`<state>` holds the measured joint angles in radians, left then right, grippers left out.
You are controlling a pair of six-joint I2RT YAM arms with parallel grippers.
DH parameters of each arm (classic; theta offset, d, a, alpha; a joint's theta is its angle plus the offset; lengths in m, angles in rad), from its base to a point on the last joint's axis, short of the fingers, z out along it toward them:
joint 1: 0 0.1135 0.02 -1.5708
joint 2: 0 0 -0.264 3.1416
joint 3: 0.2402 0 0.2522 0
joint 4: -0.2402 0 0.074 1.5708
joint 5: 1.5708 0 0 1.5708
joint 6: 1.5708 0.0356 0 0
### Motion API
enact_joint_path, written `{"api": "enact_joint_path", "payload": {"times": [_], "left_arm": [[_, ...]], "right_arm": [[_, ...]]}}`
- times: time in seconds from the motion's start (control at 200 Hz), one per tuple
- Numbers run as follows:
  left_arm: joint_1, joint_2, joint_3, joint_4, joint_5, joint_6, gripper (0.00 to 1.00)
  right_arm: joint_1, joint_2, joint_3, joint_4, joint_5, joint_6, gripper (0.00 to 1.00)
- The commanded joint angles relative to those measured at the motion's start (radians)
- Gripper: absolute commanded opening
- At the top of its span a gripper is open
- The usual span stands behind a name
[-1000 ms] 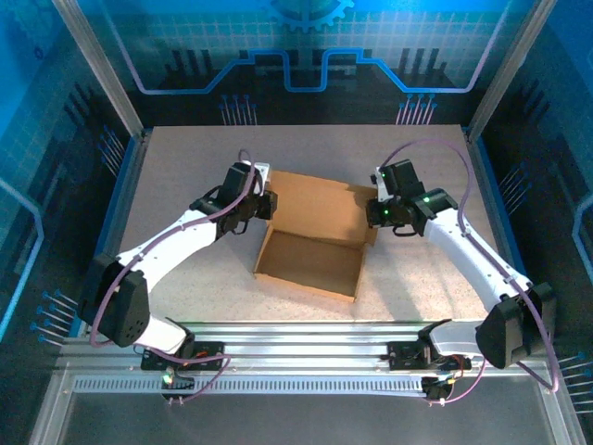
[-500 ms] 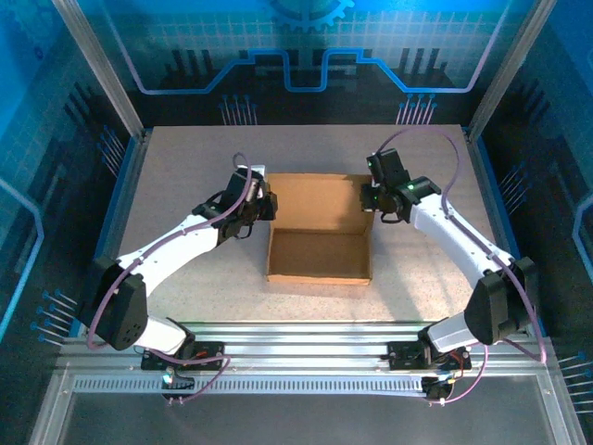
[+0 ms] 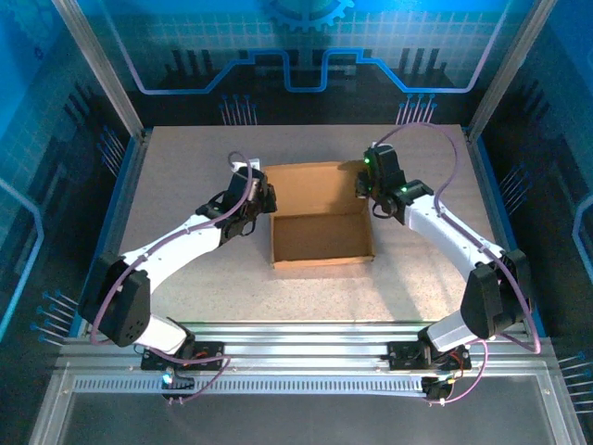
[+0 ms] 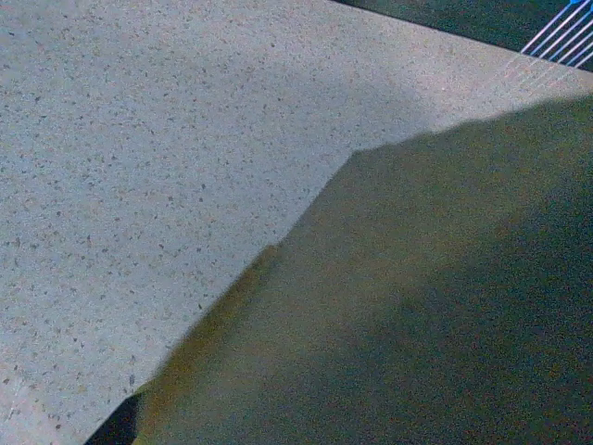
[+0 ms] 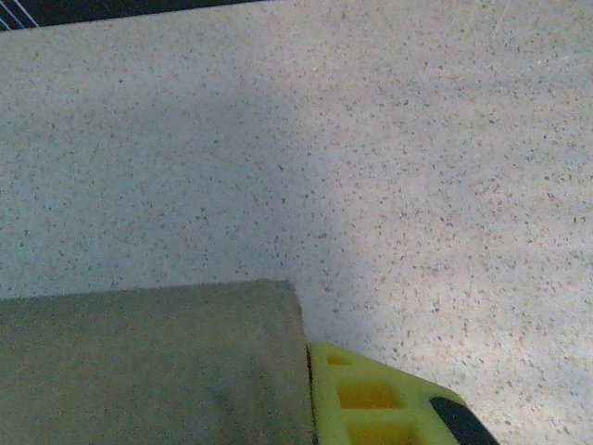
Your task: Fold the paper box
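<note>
Speckled tabletop (image 3: 185,158) inside a blue-lit enclosure, with the paper box (image 3: 322,239) about mid-table between the two arms. It is plain brown cardboard, and the tray (image 3: 320,243) is already formed with its walls up and its opening facing upward. The lid panel (image 3: 315,188) is laid back on the far side, not closed. The left gripper (image 3: 267,204) is at the box's left edge near the hinge line, touching or just beside it. The left wrist view has cardboard (image 4: 417,306) very close across the lower right with no finger clear, so I cannot tell how those jaws stand. The right gripper (image 3: 363,189) is at the right edge of the lid panel. The right wrist view has one yellow finger (image 5: 371,400) right against a cardboard edge (image 5: 148,362), with the other finger hidden. Whether it is pinching the panel or only pressing beside it can't be told. Step in hand looks like lifting the lid over the tray. Risks: uneven lift from the two sides would twist the lid or skew the hinge crease. A one-sided push would slide or spin the light box on the smooth top. A weak edge contact could slip off and let the lid drop back. Tray walls may splay if pressed from outside. An aluminium rail (image 3: 296,334) runs along the near edge, well clear of the box.
</note>
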<state>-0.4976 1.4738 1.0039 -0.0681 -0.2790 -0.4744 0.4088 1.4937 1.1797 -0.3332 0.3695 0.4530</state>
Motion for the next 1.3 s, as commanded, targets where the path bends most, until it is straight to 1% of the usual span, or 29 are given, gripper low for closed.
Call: {"api": "enact_joint_path", "payload": {"times": [0.0,0.14,0.195,0.385,0.45,0.67,0.821,0.991,1.111,1.296], "left_arm": [[-0.020,0.024,-0.025,0.111,-0.015,-0.034,0.15],[-0.030,0.035,-0.062,0.174,-0.042,-0.017,0.15],[-0.048,0.031,-0.088,0.200,-0.062,-0.002,0.15],[-0.090,-0.018,-0.194,0.270,-0.112,-0.016,0.15],[-0.111,-0.031,-0.225,0.284,-0.135,-0.017,0.15],[-0.157,-0.067,-0.300,0.316,-0.183,-0.013,0.15],[-0.185,-0.097,-0.341,0.328,-0.216,-0.014,0.15],[-0.196,-0.121,-0.366,0.318,-0.227,-0.020,0.15],[-0.199,-0.137,-0.375,0.311,-0.237,-0.022,0.16],[-0.210,-0.157,-0.403,0.332,-0.259,-0.018,0.16]], "right_arm": [[0.034,0.002,-0.061,0.188,-0.006,0.011,0.11],[0.055,-0.009,-0.145,0.313,0.010,-0.002,0.12],[0.063,-0.020,-0.186,0.364,0.020,-0.006,0.12],[0.088,-0.070,-0.295,0.507,0.039,-0.023,0.12],[0.103,-0.090,-0.360,0.558,0.052,-0.038,0.13],[0.135,-0.147,-0.468,0.660,0.073,-0.042,0.16],[0.162,-0.192,-0.534,0.695,0.086,-0.035,0.18],[0.174,-0.225,-0.560,0.686,0.085,-0.040,0.22],[0.176,-0.258,-0.565,0.661,0.067,-0.038,0.28],[0.174,-0.316,-0.566,0.583,0.014,-0.034,0.41]]}}
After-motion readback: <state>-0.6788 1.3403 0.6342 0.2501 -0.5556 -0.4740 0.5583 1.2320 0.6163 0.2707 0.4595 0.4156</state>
